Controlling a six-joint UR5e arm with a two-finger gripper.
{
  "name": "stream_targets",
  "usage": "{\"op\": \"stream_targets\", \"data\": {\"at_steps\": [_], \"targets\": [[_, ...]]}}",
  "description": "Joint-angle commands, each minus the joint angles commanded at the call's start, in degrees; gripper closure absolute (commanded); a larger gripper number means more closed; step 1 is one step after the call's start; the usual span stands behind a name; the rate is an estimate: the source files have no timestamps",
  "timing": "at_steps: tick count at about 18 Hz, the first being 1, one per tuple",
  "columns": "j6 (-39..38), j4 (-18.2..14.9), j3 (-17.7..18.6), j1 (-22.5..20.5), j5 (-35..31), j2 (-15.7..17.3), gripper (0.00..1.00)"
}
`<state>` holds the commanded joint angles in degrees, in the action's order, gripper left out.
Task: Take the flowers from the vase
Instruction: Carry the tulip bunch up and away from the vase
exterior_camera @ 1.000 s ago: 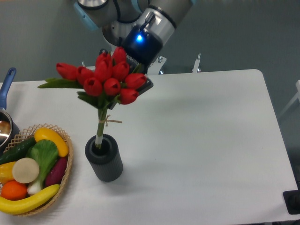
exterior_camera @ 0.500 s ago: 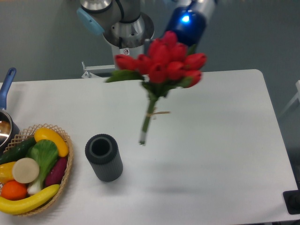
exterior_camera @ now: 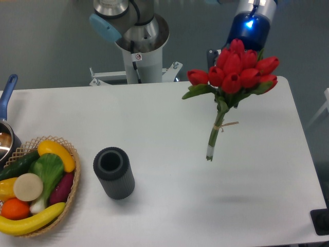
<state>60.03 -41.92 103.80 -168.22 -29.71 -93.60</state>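
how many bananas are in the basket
1 banana, lying along the front edge of the basket. More could be hidden beneath the other produce.

Tulips (exterior_camera: 237, 69) just below claw (exterior_camera: 245, 47): red buds, green leaves & stems, tan string tie, pale stem ends. Claw housing blue w/ bright blue light, silver band above. Vase (exterior_camera: 113, 172) well left & below claw: dark grey, ribbed, black inside. Basket (exterior_camera: 73, 177) far left of claw: tan woven; holds yellow banana, yellow pepper, green leafy veg, dark green cucumber, purple eggplant, orange fruit, cream round slice. Table (exterior_camera: 169, 134) white. Arm base (exterior_camera: 138, 31) left of claw: silver w/ light blue caps. Pan handle (exterior_camera: 8, 87) blue
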Motion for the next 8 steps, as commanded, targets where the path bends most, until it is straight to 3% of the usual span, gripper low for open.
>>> {"op": "stream_targets", "data": {"at_steps": [8], "targets": [[0.62,0.09,1.76,0.70,0.00,-0.27,0.56]]}}
